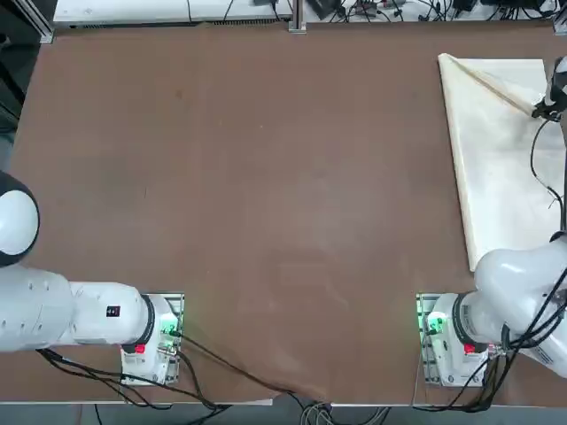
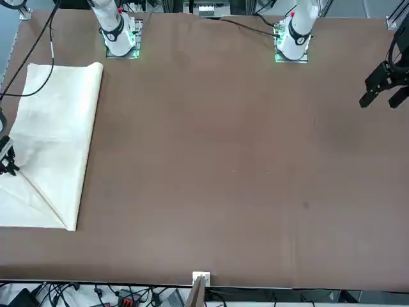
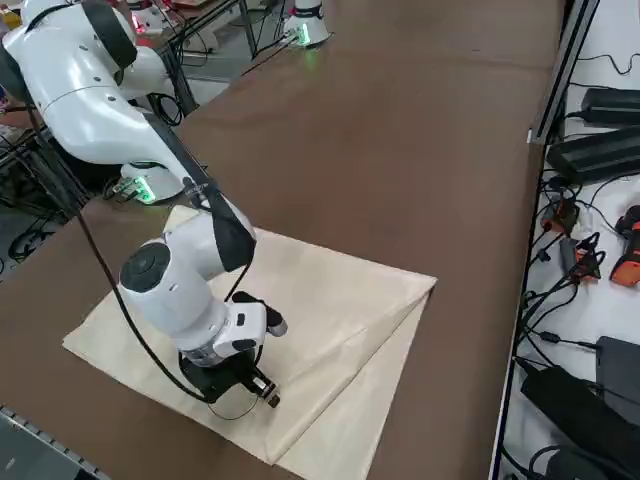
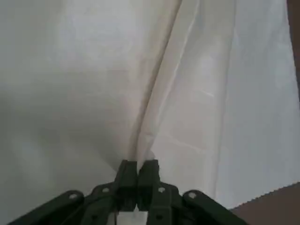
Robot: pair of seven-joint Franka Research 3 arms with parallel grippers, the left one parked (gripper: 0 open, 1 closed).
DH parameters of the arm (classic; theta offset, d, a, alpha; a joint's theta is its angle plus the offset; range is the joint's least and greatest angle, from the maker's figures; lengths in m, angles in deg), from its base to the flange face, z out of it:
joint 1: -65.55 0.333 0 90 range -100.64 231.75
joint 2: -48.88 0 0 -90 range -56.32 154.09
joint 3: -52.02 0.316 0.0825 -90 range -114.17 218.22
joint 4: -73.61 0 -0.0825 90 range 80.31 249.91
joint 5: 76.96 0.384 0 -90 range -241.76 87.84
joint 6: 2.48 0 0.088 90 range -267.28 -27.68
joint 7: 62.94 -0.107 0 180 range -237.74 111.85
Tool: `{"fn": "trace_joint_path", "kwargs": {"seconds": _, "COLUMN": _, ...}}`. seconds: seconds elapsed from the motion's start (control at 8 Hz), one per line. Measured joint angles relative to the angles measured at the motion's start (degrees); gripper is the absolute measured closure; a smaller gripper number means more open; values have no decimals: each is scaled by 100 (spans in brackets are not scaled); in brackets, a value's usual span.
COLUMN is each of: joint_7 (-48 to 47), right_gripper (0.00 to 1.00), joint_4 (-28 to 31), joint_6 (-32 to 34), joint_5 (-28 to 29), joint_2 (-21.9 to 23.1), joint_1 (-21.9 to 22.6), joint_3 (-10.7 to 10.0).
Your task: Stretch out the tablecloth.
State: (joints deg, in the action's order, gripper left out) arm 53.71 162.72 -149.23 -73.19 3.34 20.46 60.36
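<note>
pinched shut on a thin diagonal ridge of the large cream folded fabric tablecloth (image 1: 500, 159) lying at about 2 o'clock on the brown surface (image 1: 266, 195), right tool (image 4: 137, 174) risks losing the slippery fold, or dragging the whole sheet instead of spreading it.

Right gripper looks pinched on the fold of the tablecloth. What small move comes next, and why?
Probably a slight lift, then a slow pull toward the bare brown table. The right gripper is shut on the diagonal folded edge of the tablecloth, which lies doubled over near the table's edge, so raising the fold first should let the upper layer peel free instead of dragging the whole sheet.
</note>
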Motion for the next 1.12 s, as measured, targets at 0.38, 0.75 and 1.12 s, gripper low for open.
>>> {"fn": "trace_joint_path", "kwargs": {"seconds": 0.38, "joint_7": -681, "right_gripper": 98, "joint_4": 14, "joint_6": 392, "joint_5": 122, "joint_2": 1, "joint_1": 15, "joint_3": 40}}
{"fn": "trace_joint_path", "kwargs": {"seconds": 0.75, "joint_7": -2465, "right_gripper": 98, "joint_4": -80, "joint_6": 1363, "joint_5": 154, "joint_2": 57, "joint_1": 245, "joint_3": 126}}
{"fn": "trace_joint_path", "kwargs": {"seconds": 1.12, "joint_7": -4095, "right_gripper": 98, "joint_4": -82, "joint_6": 1866, "joint_5": 429, "joint_2": 106, "joint_1": 796, "joint_3": 189}}
